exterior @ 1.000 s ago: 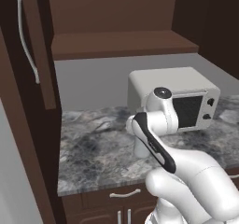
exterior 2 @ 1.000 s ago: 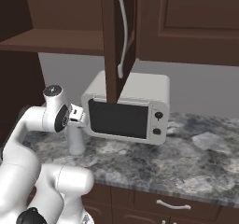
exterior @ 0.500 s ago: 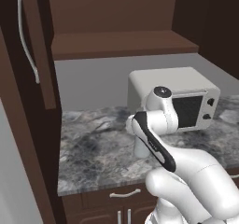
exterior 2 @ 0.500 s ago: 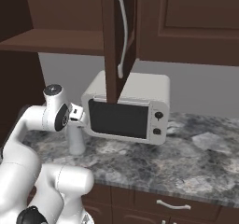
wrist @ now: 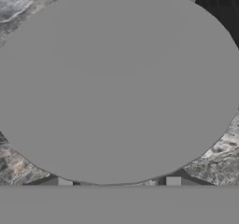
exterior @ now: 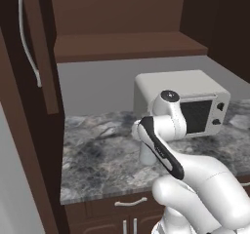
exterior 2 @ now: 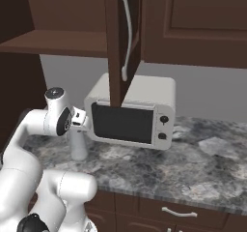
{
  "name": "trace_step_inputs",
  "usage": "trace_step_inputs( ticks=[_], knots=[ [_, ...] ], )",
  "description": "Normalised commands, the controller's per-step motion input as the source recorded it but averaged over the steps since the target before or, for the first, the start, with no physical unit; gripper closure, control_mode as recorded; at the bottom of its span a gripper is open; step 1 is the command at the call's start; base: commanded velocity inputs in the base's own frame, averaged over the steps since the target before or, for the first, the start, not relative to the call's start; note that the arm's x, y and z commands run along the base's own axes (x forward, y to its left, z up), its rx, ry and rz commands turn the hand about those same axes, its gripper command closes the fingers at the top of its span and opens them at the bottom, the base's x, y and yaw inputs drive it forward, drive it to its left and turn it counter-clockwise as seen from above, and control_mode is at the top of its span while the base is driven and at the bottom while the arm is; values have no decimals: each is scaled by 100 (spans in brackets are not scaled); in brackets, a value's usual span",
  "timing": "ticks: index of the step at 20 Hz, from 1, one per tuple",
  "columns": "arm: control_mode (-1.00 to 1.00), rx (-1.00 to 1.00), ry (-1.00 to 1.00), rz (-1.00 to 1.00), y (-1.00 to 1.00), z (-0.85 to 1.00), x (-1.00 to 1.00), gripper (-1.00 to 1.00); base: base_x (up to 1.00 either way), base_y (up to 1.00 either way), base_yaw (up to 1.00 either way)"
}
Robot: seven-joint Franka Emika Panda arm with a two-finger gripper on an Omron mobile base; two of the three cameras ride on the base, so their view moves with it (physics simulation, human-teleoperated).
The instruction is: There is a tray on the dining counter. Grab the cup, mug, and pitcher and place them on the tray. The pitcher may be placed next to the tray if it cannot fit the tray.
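Pitcher: upright on the marbled counter, just left of the white microwave in my right base view; in my left base view its pale body stands in front of the microwave's left corner. Hand view: its round grey top sits close under the camera. Gripper: fingertips either side of the pitcher; whether they clamp it I cannot tell. Above: dark wood cabinet door, open.
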Motion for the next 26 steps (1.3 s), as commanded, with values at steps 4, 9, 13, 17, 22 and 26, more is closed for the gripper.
trace_step_inputs(
  ticks=[4,9,13,17,22,26],
  knots=[
    [-100,0,0,0,0,0,0,100,0,0,0],
    [-100,0,0,0,0,0,0,100,0,0,0],
    [-100,0,0,0,0,0,1,100,0,0,0],
    [-100,0,0,0,0,0,0,100,0,0,0],
    [-100,0,0,0,2,0,0,100,0,0,0],
    [-100,0,0,0,-1,0,0,100,0,0,0]
  ],
)
